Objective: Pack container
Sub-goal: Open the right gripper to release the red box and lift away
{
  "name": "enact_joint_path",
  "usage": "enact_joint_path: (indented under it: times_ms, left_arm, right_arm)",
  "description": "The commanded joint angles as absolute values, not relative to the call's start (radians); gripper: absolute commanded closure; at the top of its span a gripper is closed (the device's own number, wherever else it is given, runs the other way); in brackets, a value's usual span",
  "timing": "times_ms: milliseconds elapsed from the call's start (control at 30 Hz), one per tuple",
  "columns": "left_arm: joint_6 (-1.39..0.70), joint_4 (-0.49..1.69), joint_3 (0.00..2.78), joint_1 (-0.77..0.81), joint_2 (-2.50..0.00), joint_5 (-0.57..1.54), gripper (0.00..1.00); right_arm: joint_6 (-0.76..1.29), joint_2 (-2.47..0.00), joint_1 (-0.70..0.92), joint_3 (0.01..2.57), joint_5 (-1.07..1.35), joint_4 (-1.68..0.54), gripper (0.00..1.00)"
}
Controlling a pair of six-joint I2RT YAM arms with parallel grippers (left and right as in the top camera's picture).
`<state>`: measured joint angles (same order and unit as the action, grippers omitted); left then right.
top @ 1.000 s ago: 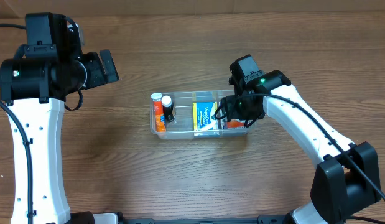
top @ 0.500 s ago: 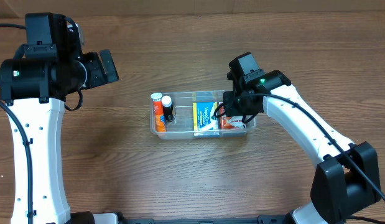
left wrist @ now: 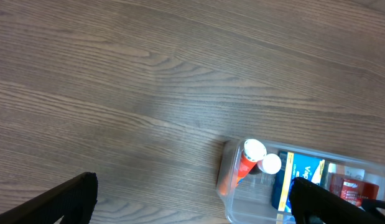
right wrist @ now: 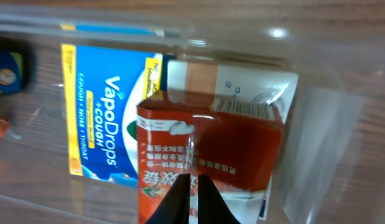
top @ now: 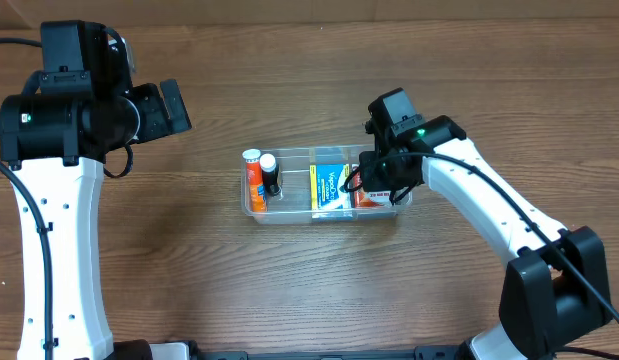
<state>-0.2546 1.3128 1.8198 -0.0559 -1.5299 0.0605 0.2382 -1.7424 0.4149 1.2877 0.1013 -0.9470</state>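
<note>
The clear container [top: 289, 217] lies mid-table, also seen in the left wrist view [left wrist: 232, 198] and in the right wrist view [right wrist: 329, 106]. Inside it are an orange tube [top: 253, 180], a small dark bottle with a white cap [top: 270, 170], a blue VapoDrops box [top: 330, 186] [right wrist: 108, 124] and a red box [right wrist: 229, 143] lying on a white one [right wrist: 242, 84]. My right gripper [top: 373, 188] [right wrist: 191, 193] is at the container's right end, over the red box, shut. My left gripper [top: 165, 108] [left wrist: 195, 205] hangs open, high at the left, holding nothing.
Bare wood-grain table [top: 189, 260] surrounds the container on all sides. The left arm's white column [top: 59, 250] stands at the left edge and the right arm's base [top: 554, 300] at the lower right corner.
My right gripper's jaws have closed from wide apart to shut and it has stayed over the red box. The left arm has stayed still.
</note>
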Motion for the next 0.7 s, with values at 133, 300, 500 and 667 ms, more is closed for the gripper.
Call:
enact_joint_path:
  times_ms: [133, 300, 500, 667]
  left_arm:
    - [-0.239, 1.311, 1.819, -0.059, -1.530, 0.068, 0.00]
    - [-0.239, 1.312, 1.819, -0.059, -1.530, 0.068, 0.00]
    - [-0.239, 1.311, 1.819, -0.059, -1.530, 0.068, 0.00]
    - [-0.239, 1.311, 1.819, -0.059, -1.530, 0.068, 0.00]
  right_arm:
    - [0.240, -1.794, 0.418, 1.232, 0.125, -0.897, 0.92]
    - [0.236, -1.789, 0.418, 1.253, 0.111, -0.888, 0.90]
    - [0.237, -1.736, 0.418, 1.351, 0.028, -0.962, 0.88]
    - [0.237, -1.625, 0.418, 1.475, -0.089, -1.036, 0.86]
